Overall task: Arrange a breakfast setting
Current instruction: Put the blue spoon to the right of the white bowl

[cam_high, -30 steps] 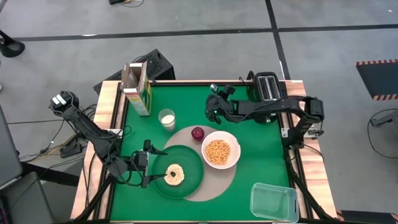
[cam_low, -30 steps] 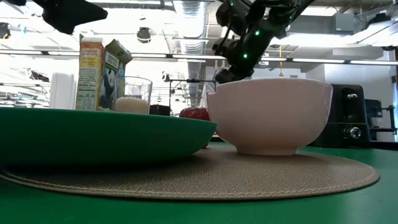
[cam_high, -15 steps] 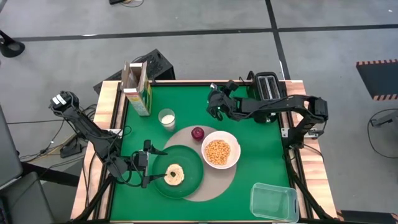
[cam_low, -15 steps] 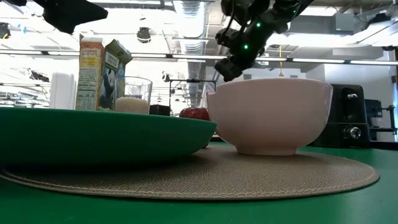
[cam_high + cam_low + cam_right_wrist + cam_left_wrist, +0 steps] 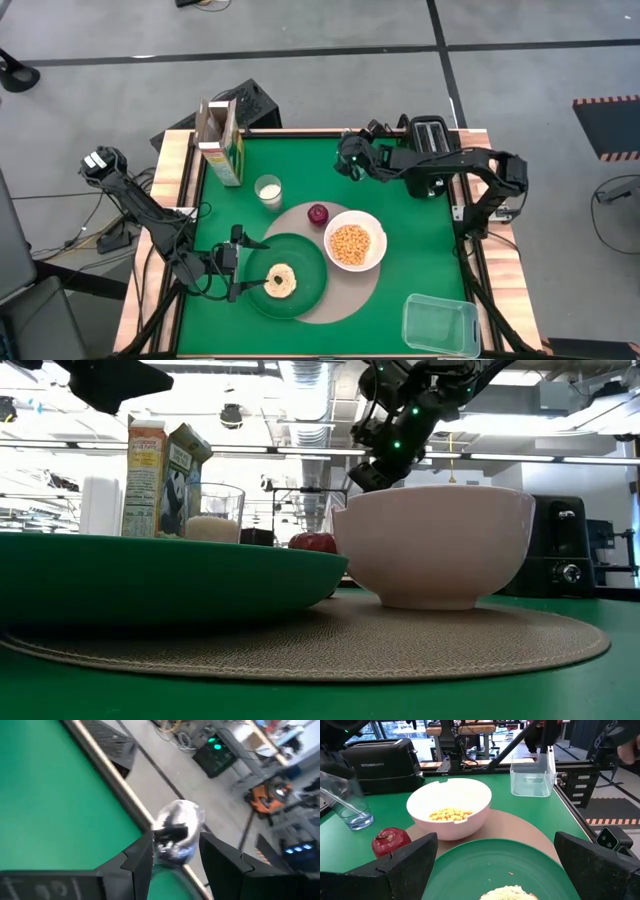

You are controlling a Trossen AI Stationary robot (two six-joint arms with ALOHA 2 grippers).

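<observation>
The dark-green plate (image 5: 290, 275), with a pale round cake on it, lies on the tan mat (image 5: 345, 290). The white bowl (image 5: 353, 240) of cereal also stands on the mat. The clear glass (image 5: 268, 190) and the cereal box (image 5: 220, 140) stand at the far left. My left gripper (image 5: 243, 270) is open at the plate's left rim, and its fingers (image 5: 395, 870) stand wide apart. My right gripper (image 5: 347, 160) is high over the far middle of the table and shut on a small shiny metal thing (image 5: 176, 827). My right gripper pinches the thing between its two fingers (image 5: 137, 857). The thing's shiny rounded end (image 5: 180, 815) sticks out just past the fingertips. The thing is lifted clear, high above the table. The fingers hide the rest of it.
A red apple (image 5: 318, 213) lies on the mat's far edge beside the bowl. A black toaster (image 5: 430, 140) stands at the far right corner. A clear plastic tub (image 5: 440, 325) stands at the near right corner. Bare green table lies between the toaster and the bowl.
My right gripper, still shut on the small metal thing, has gone toward the table's far edge and has turned somewhat, while its arm has drawn back toward the right.
</observation>
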